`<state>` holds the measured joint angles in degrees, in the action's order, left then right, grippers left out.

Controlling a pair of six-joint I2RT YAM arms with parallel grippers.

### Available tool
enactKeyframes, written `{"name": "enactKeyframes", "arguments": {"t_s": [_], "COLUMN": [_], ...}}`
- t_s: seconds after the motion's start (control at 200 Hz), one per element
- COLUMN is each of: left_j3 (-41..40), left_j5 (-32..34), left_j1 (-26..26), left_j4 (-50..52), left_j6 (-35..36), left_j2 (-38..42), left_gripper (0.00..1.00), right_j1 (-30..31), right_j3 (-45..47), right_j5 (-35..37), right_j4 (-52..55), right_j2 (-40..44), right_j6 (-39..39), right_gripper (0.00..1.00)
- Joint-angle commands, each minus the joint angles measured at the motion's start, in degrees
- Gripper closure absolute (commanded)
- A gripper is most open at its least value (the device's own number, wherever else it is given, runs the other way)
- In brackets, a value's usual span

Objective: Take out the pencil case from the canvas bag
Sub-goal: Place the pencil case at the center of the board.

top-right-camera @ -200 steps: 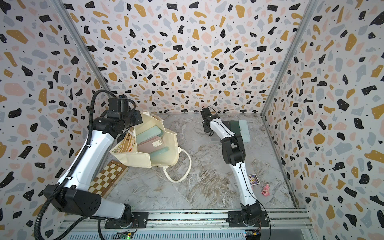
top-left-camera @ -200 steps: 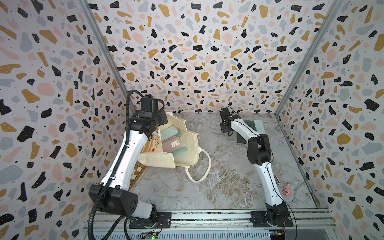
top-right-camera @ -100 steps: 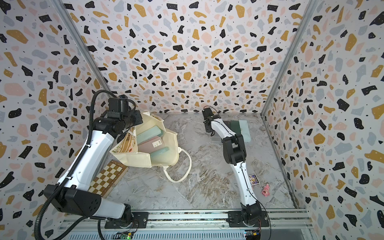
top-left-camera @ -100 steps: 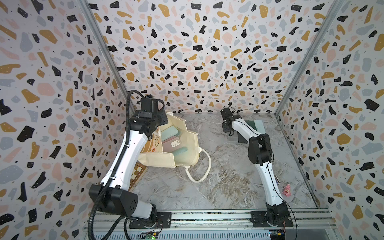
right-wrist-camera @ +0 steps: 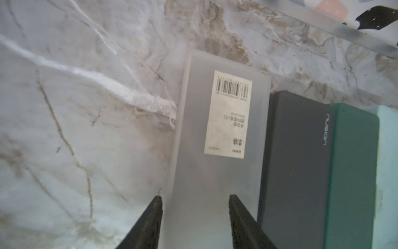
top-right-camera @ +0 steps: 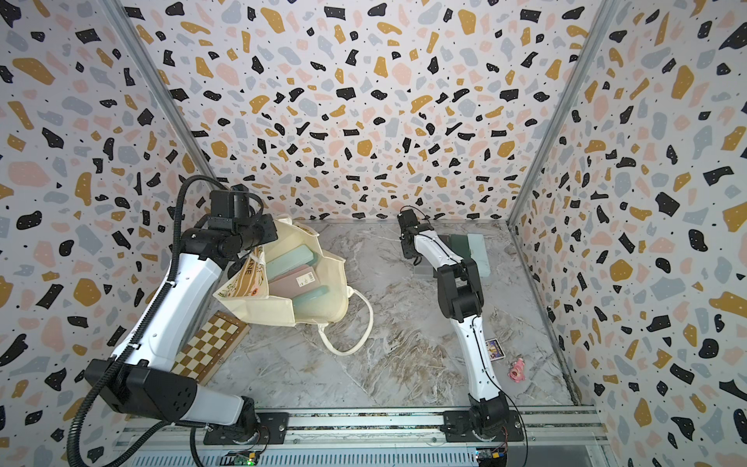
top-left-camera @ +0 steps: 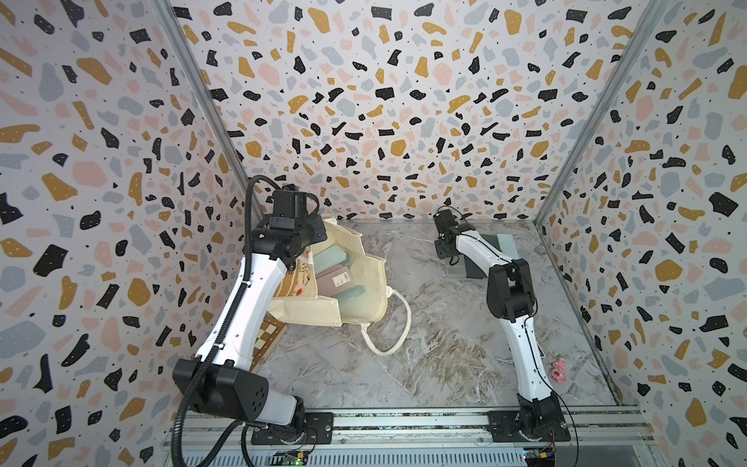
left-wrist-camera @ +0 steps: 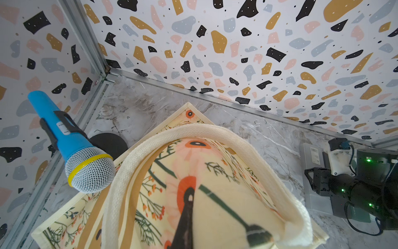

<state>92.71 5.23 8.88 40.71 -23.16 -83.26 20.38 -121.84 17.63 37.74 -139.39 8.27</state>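
Enclosing marbled tabletop (top-left-camera: pixel 436 364), terrazzo-print walls (top-left-camera: pixel 364 89)

Bag (left-wrist-camera: pixel 217 194): cream with an orange and green floral print, fills the lower middle, cloth bulging toward the camera.
Handle (left-wrist-camera: pixel 215 129): thick cream loop arching over the print.
Tool (left-wrist-camera: pixel 189 207): closed, pinching the bag's cloth – one dark finger shows.
Microphone (left-wrist-camera: pixel 71 146): blue, mesh head with a yellow ring, in a black clip at the bag's edge.
Disc (left-wrist-camera: pixel 109 142): black, round, partly hidden behind the microphone's head.
Surface (left-wrist-camera: pixel 137 103): grey marble, running to terrazzo walls (left-wrist-camera: pixel 215 43).
Right arm (left-wrist-camera: pixel 355 189): black, green lights lit – over a frosted case (left-wrist-camera: pixel 312 155) with a barcode label.
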Motion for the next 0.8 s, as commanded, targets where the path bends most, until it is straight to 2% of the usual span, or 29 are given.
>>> {"name": "enactKeyframes", "arguments": {"t_s": [0.0,0.1,0.27,0.431,0.531,0.631,0.796], "left_j3": [1.3,2.1,3.1,5.1,5.5,6.2,6.7], "left_j5": [-5.2,-11.0,-22.1,-29.8,-32.2,-33.6,-37.6], "left_j1": [-0.6,-0.6,-0.2,1.8,3.4,5.1,6.4], "left_j4": [-7.1,-7.6,-9.7,-9.3,-9.6,-8.8,-8.7], "left_j6": [0.2,0.3,0.1,1.2,1.7,3.2,4.5], "left_j2": [0.3,-0.9,-2.8,-5.7,-6.3,-6.9,-7.2], "left_gripper": [1.00,1.00,1.00,1.00,1.00,1.00,1.00], "right_j1": [-0.1,0.6,1.4,3.9,8.5,15.8,28.2], "right_j3": [4.2,15.0,39.0,53.5,59.2,63.6,67.5], "right_j5": [-5.0,-6.2,-11.5,-15.4,-16.9,-17.1,-16.0], "right_j4": [-4.2,-11.1,-25.3,-31.9,-34.0,-35.7,-37.3], "right_j2": [13.7,25.2,46.8,61.8,68.6,73.5,74.2], "right_j6": [1.1,2.4,4.9,3.7,1.9,-0.8,-4.3], "right_gripper": [0.46,0.46,0.48,0.49,0.49,0.50,0.57]}}
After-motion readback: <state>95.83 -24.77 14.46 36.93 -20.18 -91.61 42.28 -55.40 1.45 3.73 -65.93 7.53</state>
